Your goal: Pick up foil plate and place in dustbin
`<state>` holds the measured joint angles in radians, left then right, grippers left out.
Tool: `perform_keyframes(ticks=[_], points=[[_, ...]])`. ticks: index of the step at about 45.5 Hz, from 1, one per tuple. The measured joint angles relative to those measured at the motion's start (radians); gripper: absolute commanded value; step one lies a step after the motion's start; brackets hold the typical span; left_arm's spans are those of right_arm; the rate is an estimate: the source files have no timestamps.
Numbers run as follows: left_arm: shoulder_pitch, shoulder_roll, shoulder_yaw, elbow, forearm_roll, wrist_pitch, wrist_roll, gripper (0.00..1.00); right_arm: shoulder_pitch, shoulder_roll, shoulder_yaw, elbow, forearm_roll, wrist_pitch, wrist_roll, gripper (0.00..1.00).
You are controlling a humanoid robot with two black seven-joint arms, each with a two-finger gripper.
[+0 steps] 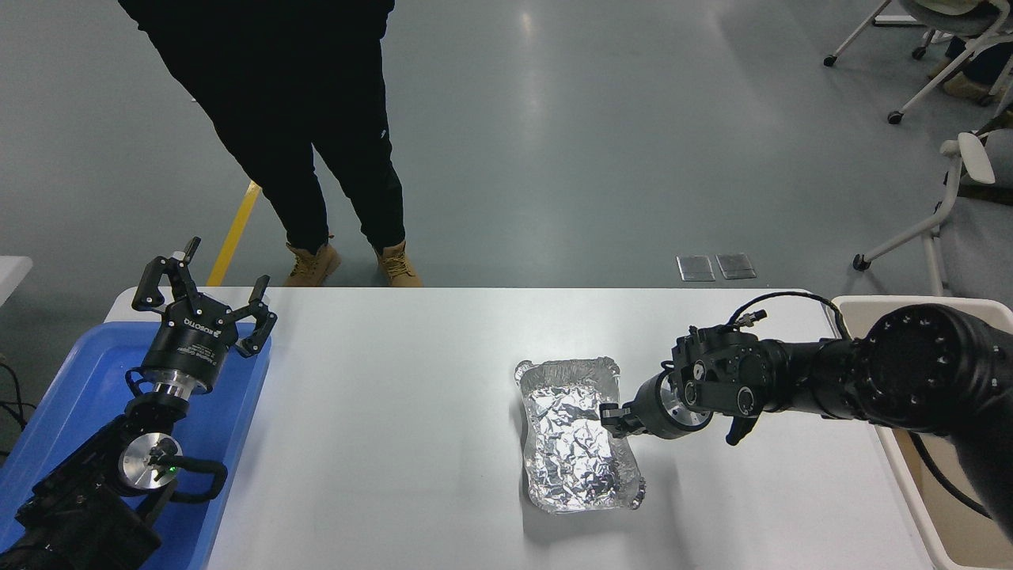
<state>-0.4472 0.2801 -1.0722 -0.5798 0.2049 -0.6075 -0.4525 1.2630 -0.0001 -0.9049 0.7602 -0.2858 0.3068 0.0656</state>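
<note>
The foil plate (574,439), a crinkled silver tray, lies right of the table's middle with its long side running away from me. My right gripper (608,416) comes in from the right and is shut on the plate's right rim, about a third of the way down that side. A shadow shows under the plate's near end. The cream dustbin (898,475) stands off the table's right edge, mostly hidden behind my right arm. My left gripper (207,275) is parked open at the lower left, over the blue tray.
A shallow blue tray (79,380) sits at the table's left end under the left arm. A person in black trousers and tan boots (316,158) stands beyond the far edge. Office chairs (942,198) stand at the upper right.
</note>
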Motion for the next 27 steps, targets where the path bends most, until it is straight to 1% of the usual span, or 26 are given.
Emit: perform_keyframes(ticks=[7,12,20,27], points=[[0.000,0.000,0.000,0.000,0.000,0.000,0.000,0.98,0.087,0.000,0.000,0.052,-0.004,0.026,0.002,0.00],[-0.001,0.000,0.000,0.000,-0.001,0.000,0.000,0.98,0.163,-0.026,0.011,0.085,-0.004,0.075,0.003,0.00],[0.000,0.000,0.000,0.000,-0.001,0.000,0.000,0.98,0.290,-0.125,0.048,0.133,-0.004,0.157,0.005,0.00],[0.000,0.000,0.000,0.000,0.000,0.000,0.000,0.98,0.413,-0.236,0.072,0.199,-0.004,0.211,0.008,0.00]])
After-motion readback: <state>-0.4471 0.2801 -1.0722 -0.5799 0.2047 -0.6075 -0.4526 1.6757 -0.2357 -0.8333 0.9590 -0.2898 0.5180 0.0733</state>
